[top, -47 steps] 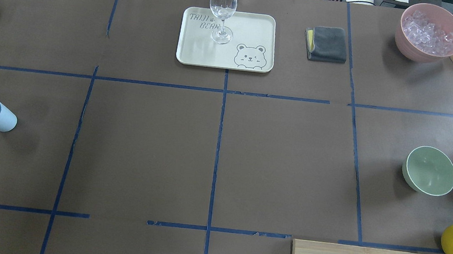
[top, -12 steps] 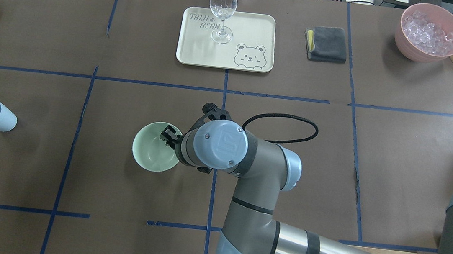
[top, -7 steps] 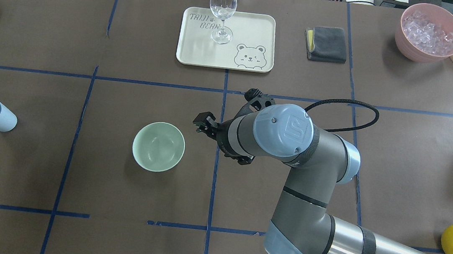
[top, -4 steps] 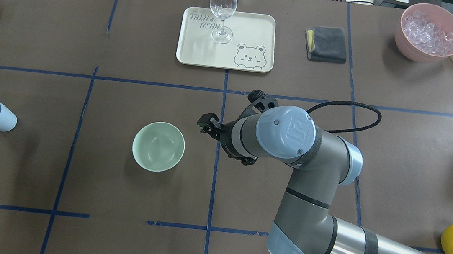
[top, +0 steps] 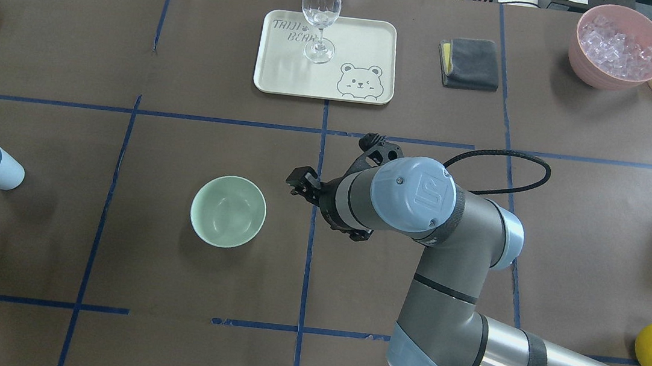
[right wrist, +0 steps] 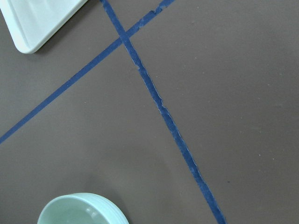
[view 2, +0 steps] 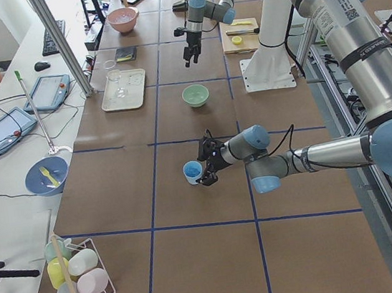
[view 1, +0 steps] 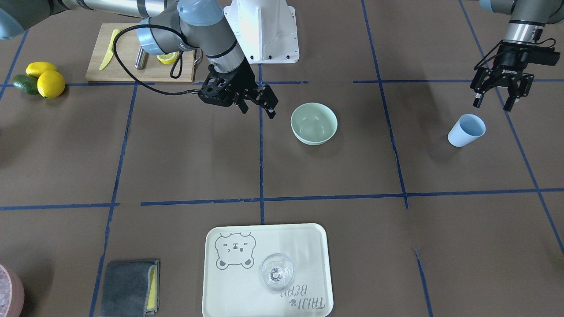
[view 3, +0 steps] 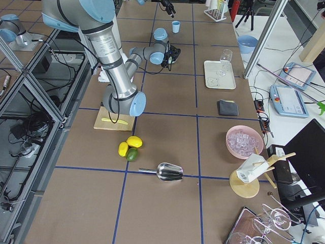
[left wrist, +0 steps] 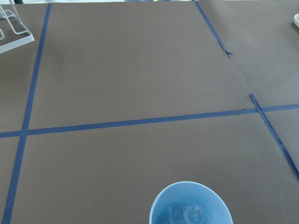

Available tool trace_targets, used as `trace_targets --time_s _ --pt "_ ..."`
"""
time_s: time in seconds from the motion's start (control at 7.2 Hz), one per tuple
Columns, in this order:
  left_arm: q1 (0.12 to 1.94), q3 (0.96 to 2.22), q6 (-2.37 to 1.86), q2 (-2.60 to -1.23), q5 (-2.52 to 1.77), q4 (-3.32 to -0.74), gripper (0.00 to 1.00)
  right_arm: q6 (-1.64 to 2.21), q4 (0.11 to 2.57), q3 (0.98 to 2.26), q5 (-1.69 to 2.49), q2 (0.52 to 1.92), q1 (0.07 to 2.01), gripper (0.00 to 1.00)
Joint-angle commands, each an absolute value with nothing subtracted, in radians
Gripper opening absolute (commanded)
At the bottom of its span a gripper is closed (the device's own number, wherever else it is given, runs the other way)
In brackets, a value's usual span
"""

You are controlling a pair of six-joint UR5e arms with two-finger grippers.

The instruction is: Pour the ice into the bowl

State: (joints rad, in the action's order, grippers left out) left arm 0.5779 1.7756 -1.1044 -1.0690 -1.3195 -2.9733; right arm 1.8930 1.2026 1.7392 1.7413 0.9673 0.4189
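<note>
On the table (view 1: 176, 154), the bowl (view 1: 313, 123) stands upright, mouth up; left jaws and right jaws gape, empty.

The right arm (top: 442, 292) and left arm (view 2: 334, 153) are built of grey tubes joined by pale blue caps. One cap (top: 414, 192) is stamped with a logo and set with small screws. A black cable (top: 511, 153) is looped by the black right hand (view 1: 259, 110); the left hand (view 1: 491, 105) is black too.
</note>
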Motion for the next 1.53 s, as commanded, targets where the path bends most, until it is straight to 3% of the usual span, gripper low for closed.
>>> trace_targets --time_s 0.0,0.56,0.83,1.39 --pt "0.361 1.773 -1.225 -1.040 -1.023 -2.977 0.99 1.893 1.203 1.741 1.740 0.969 0.419 1.00" --pt "0.103 1.713 -1.429 -1.043 -0.694 -2.892 0.99 1.893 1.201 1.747 1.707 0.985 0.410 1.00" --pt "0.072 1.686 -1.518 -1.106 -0.602 -2.757 0.99 1.893 1.201 1.747 1.707 0.995 0.407 1.00" --pt "0.072 1.554 -1.517 -1.241 -0.422 -2.750 0.99 1.893 1.201 1.749 1.707 0.999 0.408 1.00"
